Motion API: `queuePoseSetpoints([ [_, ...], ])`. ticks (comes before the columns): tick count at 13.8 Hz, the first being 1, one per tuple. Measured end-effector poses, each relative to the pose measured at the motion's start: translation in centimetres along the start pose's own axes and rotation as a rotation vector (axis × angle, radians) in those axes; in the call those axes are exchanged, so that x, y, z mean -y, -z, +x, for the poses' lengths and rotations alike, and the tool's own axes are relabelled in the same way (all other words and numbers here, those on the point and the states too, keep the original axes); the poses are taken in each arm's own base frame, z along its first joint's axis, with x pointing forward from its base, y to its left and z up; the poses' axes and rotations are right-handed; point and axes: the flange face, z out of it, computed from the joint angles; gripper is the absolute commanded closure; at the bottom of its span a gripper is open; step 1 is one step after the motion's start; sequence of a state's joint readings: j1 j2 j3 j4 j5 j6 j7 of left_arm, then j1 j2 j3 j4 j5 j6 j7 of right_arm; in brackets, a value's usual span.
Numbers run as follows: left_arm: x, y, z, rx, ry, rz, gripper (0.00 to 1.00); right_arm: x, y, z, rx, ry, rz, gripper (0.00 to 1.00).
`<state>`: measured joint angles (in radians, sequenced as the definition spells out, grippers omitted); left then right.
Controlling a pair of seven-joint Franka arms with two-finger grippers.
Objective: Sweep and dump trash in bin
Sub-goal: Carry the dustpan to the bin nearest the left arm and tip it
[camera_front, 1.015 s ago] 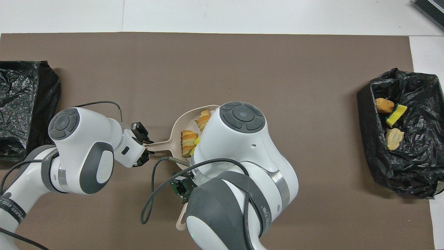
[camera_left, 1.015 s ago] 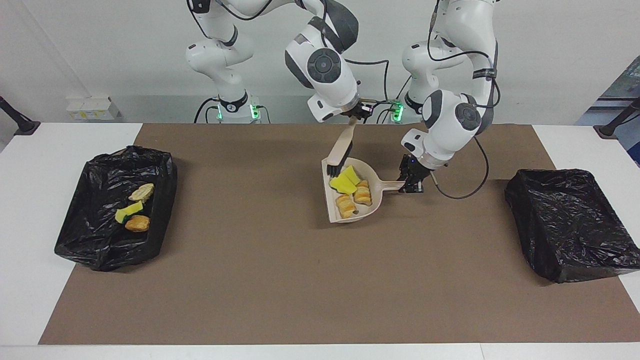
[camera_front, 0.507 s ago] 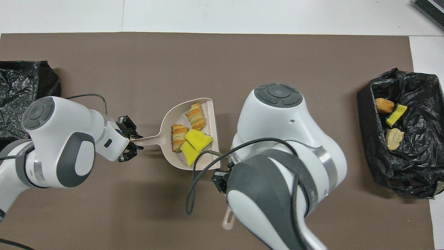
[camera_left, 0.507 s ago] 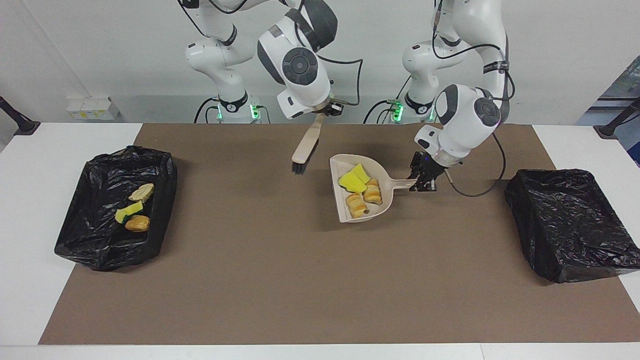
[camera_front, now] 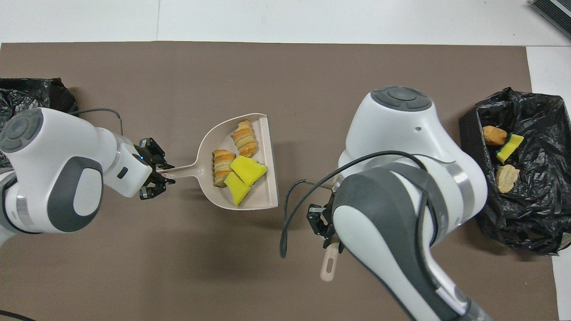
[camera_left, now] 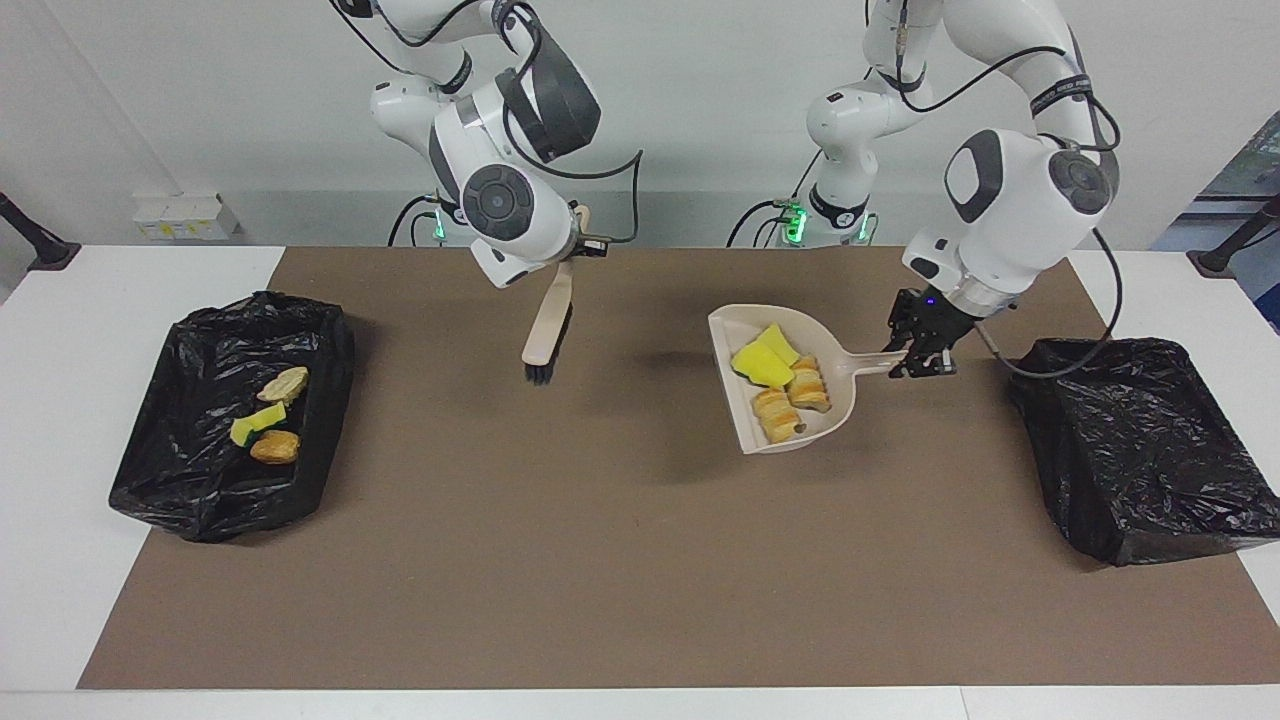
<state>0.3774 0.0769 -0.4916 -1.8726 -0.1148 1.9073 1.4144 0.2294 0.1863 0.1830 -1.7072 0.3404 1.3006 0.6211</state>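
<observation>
Now, left gripper [camera_left: 918, 358]: clamped on the handle tip of the dustpan [camera_left: 790, 420], raised over the mat.
Dustpan load: the trash [camera_left: 780, 375], two yellow sponge chunks and two croissant pieces, lies loose in the pan.
Handling: light, soft scraps, likely to slide; keep the pan level and hold it by the handle, not the scraps.
Nearest bin [camera_left: 1150, 450]: at the pan's three o'clock in the facing view.
Right gripper [camera_left: 580, 243]: shut on the brush [camera_left: 548, 325], bristles hanging down.
Second bin [camera_left: 180, 420]: toward the right arm's end of the bench, holding three more scraps.

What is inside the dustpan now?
The dustpan holds two yellow sponge pieces and two croissant pieces. Whatever lies beneath them is covered.
</observation>
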Motion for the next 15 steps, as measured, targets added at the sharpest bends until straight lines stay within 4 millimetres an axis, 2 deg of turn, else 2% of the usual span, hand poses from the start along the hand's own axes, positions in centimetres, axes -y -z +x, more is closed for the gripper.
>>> queuePoseSetpoints([
  [2,1.9,1.7,-2.6,0.056,-0.001,0.001,1.0,3.2,-3.0,-0.2,0.016,0.043,-0.025,1.0],
  [4,3.6,2.9,-4.9,0.091,0.01,-0.016,1.0,6.9,-6.8,-0.9,0.034,0.093,-0.055,1.0],
  [7,5.8,4.2,-10.0,0.117,0.061,-0.027,1.0,11.1,-12.7,-2.2,0.055,0.145,-0.088,1.0],
  [9,6.9,5.1,-12.7,0.142,0.06,-0.015,1.0,11.9,-15.4,-2.9,0.069,0.158,-0.122,1.0],
  [11,7.4,5.6,-14.3,0.156,0.058,-0.006,1.0,11.7,-17.1,-3.3,0.088,0.156,-0.149,1.0],
  [15,7.6,6.5,-16.1,0.203,0.036,0.007,1.0,10.6,-20.1,-4.5,0.054,0.152,-0.16,1.0],
])
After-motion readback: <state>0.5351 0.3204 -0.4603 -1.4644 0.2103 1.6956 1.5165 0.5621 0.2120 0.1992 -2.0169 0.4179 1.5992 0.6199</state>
